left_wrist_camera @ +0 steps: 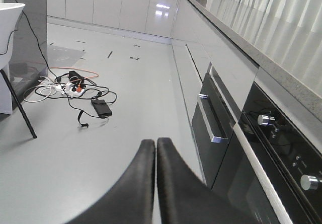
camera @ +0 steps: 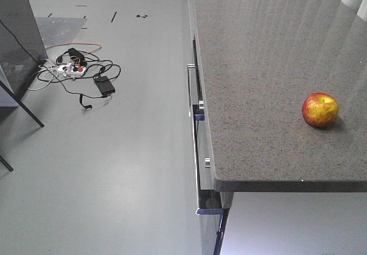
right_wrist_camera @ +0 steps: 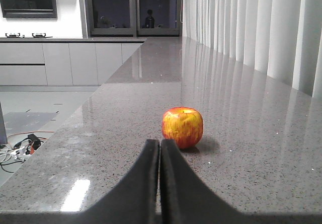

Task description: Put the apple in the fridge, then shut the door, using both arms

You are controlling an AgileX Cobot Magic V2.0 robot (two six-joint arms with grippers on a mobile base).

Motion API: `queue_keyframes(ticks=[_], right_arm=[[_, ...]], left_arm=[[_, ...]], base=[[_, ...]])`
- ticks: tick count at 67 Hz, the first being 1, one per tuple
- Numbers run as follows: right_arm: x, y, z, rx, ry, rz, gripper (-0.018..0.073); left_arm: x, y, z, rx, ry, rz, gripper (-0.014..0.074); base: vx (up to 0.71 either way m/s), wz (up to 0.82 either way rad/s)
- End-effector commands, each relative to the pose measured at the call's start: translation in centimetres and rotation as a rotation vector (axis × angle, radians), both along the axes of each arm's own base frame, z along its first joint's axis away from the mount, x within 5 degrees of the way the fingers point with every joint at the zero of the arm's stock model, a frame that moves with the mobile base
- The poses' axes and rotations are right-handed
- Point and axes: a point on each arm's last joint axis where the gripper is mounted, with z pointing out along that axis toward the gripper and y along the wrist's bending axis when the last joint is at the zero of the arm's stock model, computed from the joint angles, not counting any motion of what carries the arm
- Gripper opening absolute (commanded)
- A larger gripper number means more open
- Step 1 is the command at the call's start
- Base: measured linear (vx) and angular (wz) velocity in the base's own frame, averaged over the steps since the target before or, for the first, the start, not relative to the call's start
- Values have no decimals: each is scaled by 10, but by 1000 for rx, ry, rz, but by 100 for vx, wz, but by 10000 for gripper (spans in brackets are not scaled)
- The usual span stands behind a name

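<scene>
Apple (camera: pixel 320 110) sits on countertop (camera: pixel 258 66) near its front edge, well off the left edge. Right gripper (right_wrist_camera: pixel 160 142) fully closed, empty, facing apple. Left gripper (left_wrist_camera: pixel 155 141) same, over floor (left_wrist_camera: pixel 75 173).

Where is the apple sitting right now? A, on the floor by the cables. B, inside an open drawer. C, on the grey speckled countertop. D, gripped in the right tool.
C: the apple rests on the grey speckled countertop, just ahead of the right tool, which is shut, holds nothing and does not touch it.
</scene>
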Motion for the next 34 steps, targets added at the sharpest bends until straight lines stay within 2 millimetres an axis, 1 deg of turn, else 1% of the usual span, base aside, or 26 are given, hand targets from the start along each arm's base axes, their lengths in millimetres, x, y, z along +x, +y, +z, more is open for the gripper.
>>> queue_keyframes(ticks=[1,34], right_arm=[[-1,1,5,-14,-71,7,-3],[-1,1,5,-14,-71,7,-3]], left_arm=[[-1,-1,14,-7,-106,-12,-7],[-1,-1,14,-7,-106,-12,-7]], base=[[0,0],[0,0]])
